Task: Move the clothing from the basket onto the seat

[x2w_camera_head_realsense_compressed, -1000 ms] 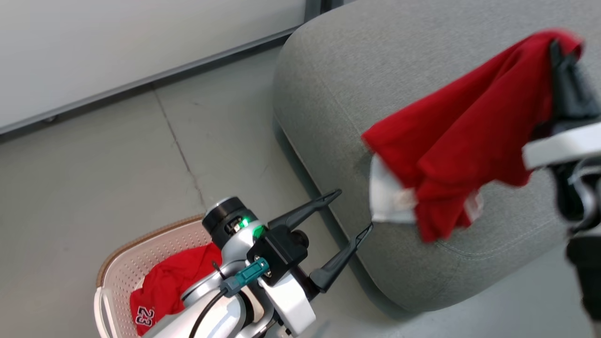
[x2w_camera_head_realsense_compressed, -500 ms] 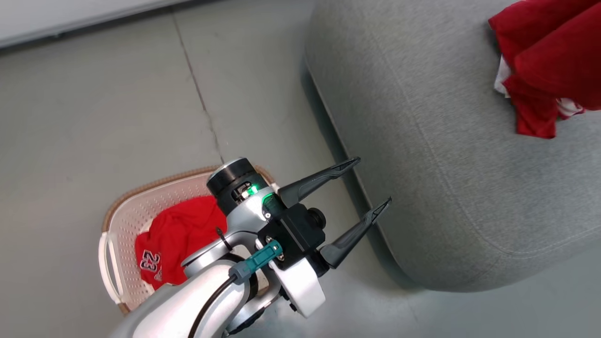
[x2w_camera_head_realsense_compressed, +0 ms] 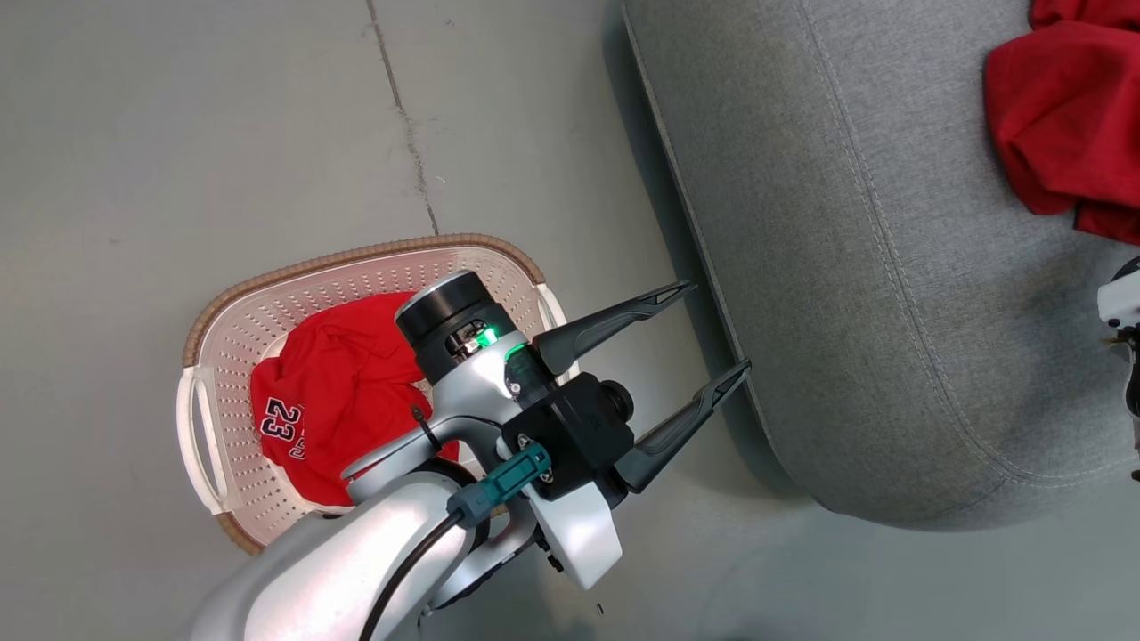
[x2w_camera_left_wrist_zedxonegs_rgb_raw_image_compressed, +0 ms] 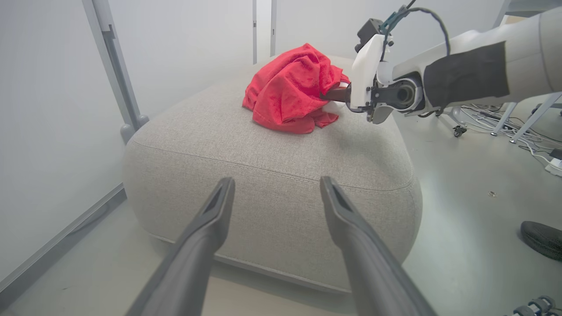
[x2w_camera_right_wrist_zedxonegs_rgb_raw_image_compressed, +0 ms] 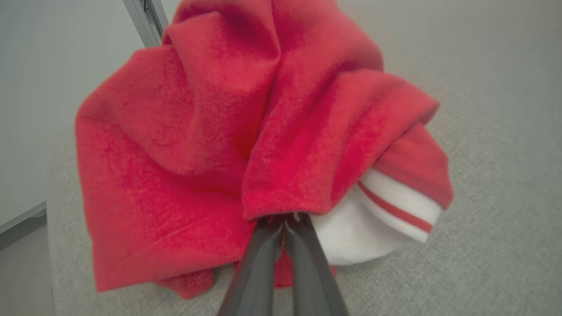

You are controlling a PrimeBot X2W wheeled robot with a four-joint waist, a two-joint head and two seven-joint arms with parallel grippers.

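Observation:
The red clothing [x2w_camera_left_wrist_zedxonegs_rgb_raw_image_compressed: 290, 94] lies bunched on the far part of the grey seat [x2w_camera_left_wrist_zedxonegs_rgb_raw_image_compressed: 272, 158], its white striped trim [x2w_camera_right_wrist_zedxonegs_rgb_raw_image_compressed: 386, 210] showing. My right gripper [x2w_camera_right_wrist_zedxonegs_rgb_raw_image_compressed: 283, 221] is shut on a fold of it, the fabric draped over the fingertips. In the head view the clothing [x2w_camera_head_realsense_compressed: 1060, 116] rests at the seat's [x2w_camera_head_realsense_compressed: 855, 249] upper right. A second red garment [x2w_camera_head_realsense_compressed: 329, 392] printed 23 sits in the cream basket [x2w_camera_head_realsense_compressed: 214, 329] on the floor at the lower left. My left gripper [x2w_camera_head_realsense_compressed: 712, 328] hangs open and empty between basket and seat, facing the seat's side [x2w_camera_left_wrist_zedxonegs_rgb_raw_image_compressed: 276, 182].
The basket stands on grey floor close to the seat's left edge. A white wall with metal posts [x2w_camera_left_wrist_zedxonegs_rgb_raw_image_compressed: 114, 70] runs behind the seat. Cables [x2w_camera_left_wrist_zedxonegs_rgb_raw_image_compressed: 505, 123] and a dark shoe [x2w_camera_left_wrist_zedxonegs_rgb_raw_image_compressed: 542, 239] lie on the floor to the seat's right.
The head camera has tilted down toward the basket. The red clothing, which hung from my right gripper above the seat, now rests on the cushion. My left gripper stays open.

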